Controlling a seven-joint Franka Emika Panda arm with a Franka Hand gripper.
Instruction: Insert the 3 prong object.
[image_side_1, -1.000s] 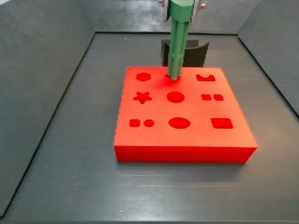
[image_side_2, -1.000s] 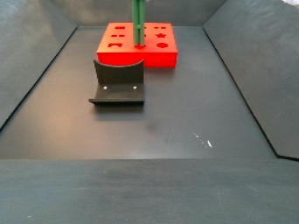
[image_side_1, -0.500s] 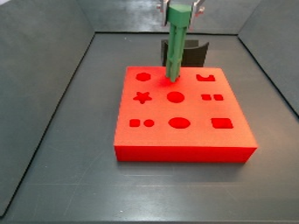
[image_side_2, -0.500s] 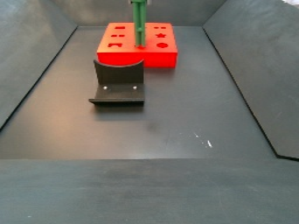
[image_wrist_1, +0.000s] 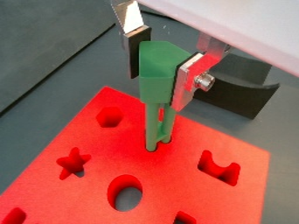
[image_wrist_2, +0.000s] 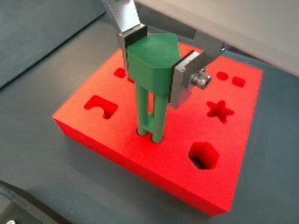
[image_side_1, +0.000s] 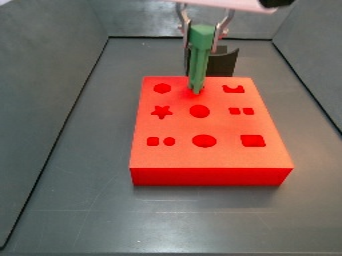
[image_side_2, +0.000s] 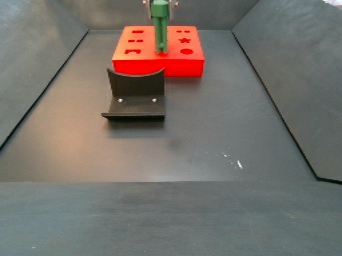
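Insertion step underway: gripper (image_wrist_1: 160, 63) pinching the top of the 3 prong object (image_wrist_1: 156, 96), held upright with prong tips in or at a hole in the red block (image_wrist_1: 82, 188) on the worktop; next probably press straight down, then release.

The block with the shaped holes (image_side_1: 210, 131) lies flat on the counter (image_side_1: 80, 210), and in a side view the fixture (image_side_2: 135, 94) stands just in front of it, while in the opposite side view the fixture (image_side_1: 225, 58) shows behind the block's far edge. The end effector (image_wrist_1: 160, 63) is above the far part of the block and holds the upper end of the 3 prong object (image_wrist_1: 156, 87) between its fingers (image_wrist_1: 191, 73). The 3 prong object (image_wrist_2: 153, 74) stands upright with its lower end on the block's top, at a hole between the other holes in both wrist views.
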